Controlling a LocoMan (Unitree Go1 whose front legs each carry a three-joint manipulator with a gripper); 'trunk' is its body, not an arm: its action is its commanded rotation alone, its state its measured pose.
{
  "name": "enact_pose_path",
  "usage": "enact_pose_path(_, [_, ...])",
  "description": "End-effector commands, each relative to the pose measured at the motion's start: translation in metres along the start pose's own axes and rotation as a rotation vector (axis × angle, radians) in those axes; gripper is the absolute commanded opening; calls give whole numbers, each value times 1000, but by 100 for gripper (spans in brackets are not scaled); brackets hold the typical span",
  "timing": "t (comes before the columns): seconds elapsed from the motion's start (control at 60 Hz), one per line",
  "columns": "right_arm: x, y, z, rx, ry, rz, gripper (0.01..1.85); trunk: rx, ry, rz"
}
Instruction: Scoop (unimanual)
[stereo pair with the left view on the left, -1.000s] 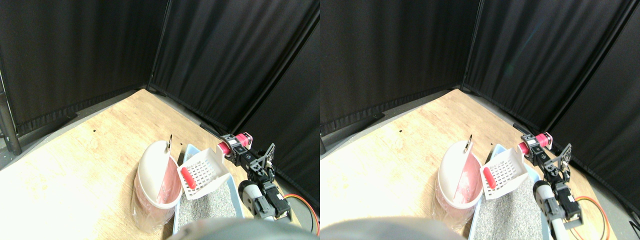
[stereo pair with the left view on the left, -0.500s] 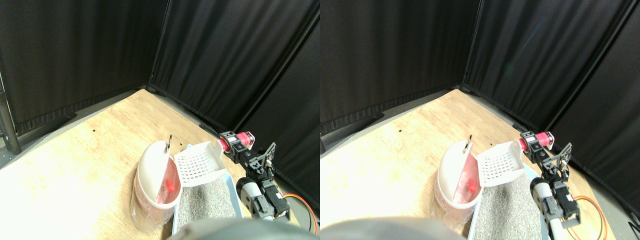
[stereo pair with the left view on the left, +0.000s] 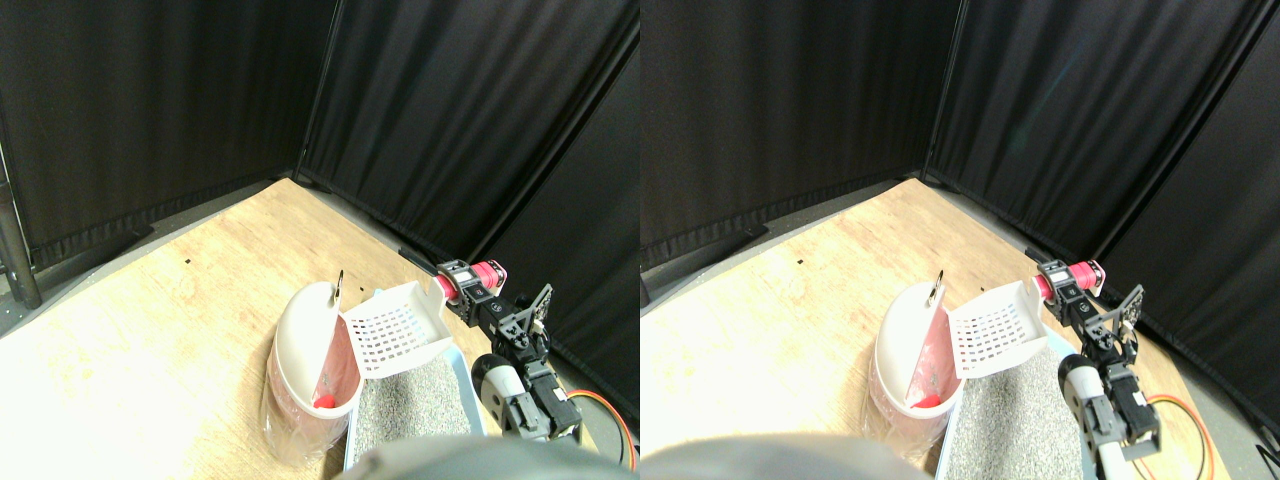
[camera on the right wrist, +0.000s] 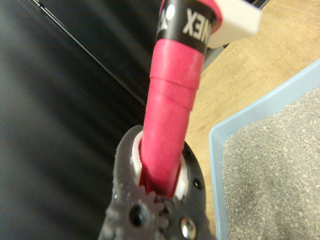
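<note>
The robot's right gripper (stereo pair with the left view on the left: 478, 293) clamps the thick pink-wrapped handle (camera on the right wrist: 170, 100) of a white slotted plastic scoop (stereo pair with the left view on the left: 397, 326), the jaws closed around the grip's lower end, as the wrist view shows plainly. The scoop hangs tilted over the rim of a pale, round waste bin lined with a clear pink-tinted bag (stereo pair with the left view on the left: 305, 360), its open mouth turned toward the bin. A small red object (stereo pair with the left view on the left: 324, 401) lies at the bottom of the liner, and the scoop's perforated bed looks empty (its far corner is hard to read). Below and just beside the bin sits a light-blue plastic tray (stereo pair with the left view on the left: 468, 375) filled with grey granular litter (stereo pair with the left view on the left: 412, 405), on a light wood floor (stereo pair with the left view on the left: 160, 310) ringed by black curtains (stereo pair with the left view on the left: 170, 90).

The scoop looks light and stiff, though a thin slotted shell may flex under load. Its tape-wrapped handle is probably the surest hold, offering grip where bare plastic would slip; a grasp close to the basket would likely steady any swing.
</note>
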Motion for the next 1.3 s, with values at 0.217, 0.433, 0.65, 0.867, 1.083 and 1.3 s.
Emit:
enact_pose_path(0.217, [-10, -27, -12, 120, -74, -97, 5, 22, 9, 8])
enact_pose_path(0.433, [-25, -45, -31, 222, -72, -170, 5, 42, 19, -39])
enact_pose_path(0.65, [-44, -59, -49, 294, -101, -224, 5, 70, 34, -92])
enact_pose_path(0.867, [-64, -77, -72, 343, -132, -282, 5, 88, 46, -134])
enact_pose_path(1.083, [-74, -83, -95, 382, -129, -318, 5, 108, 58, -163])
enact_pose_path(1.3, [-84, -87, -116, 417, -122, -352, 5, 127, 64, -194])
